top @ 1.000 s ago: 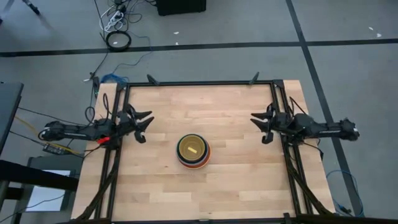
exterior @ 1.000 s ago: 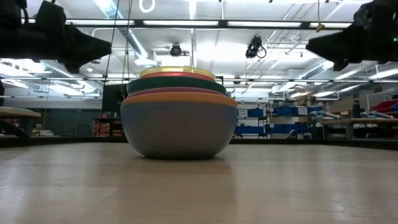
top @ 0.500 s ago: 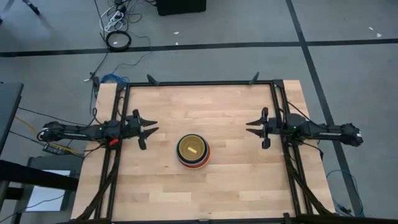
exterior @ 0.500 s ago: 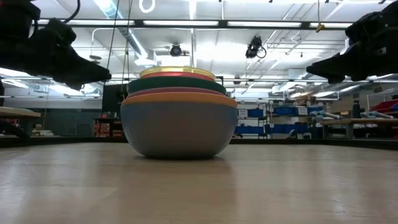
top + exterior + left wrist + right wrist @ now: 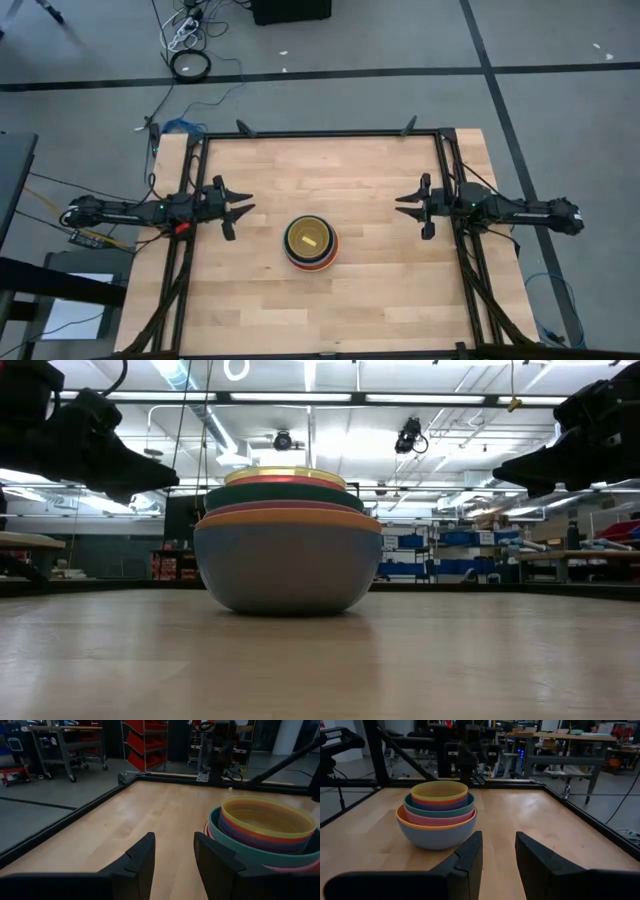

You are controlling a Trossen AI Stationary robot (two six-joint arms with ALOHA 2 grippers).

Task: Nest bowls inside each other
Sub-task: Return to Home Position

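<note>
The bowls stand nested in one stack [image 5: 311, 242] at the middle of the wooden table. The outermost grey-blue bowl [image 5: 436, 835] rests on its base. Orange, pink, teal, purple and red-orange rims rise inside it, and a yellow bowl [image 5: 267, 815] is innermost. My left gripper [image 5: 238, 206] hovers at the table's left side and points level toward the stack. It is open and holds nothing [image 5: 173, 847]. My right gripper [image 5: 408, 205] hovers at the right side and also points level toward the stack. It too is open and empty [image 5: 498, 845].
A black metal frame [image 5: 320, 133] runs along the table's far, left and right edges. Bare wood [image 5: 320, 170] lies all around the stack. Cables [image 5: 190, 40] lie on the floor beyond the far edge.
Both grippers have sunk a little and tipped until they point level at the stack. The left one swung slightly toward the near edge and so did the right one. Both have held still for the last half second, and the stack has not moved.
</note>
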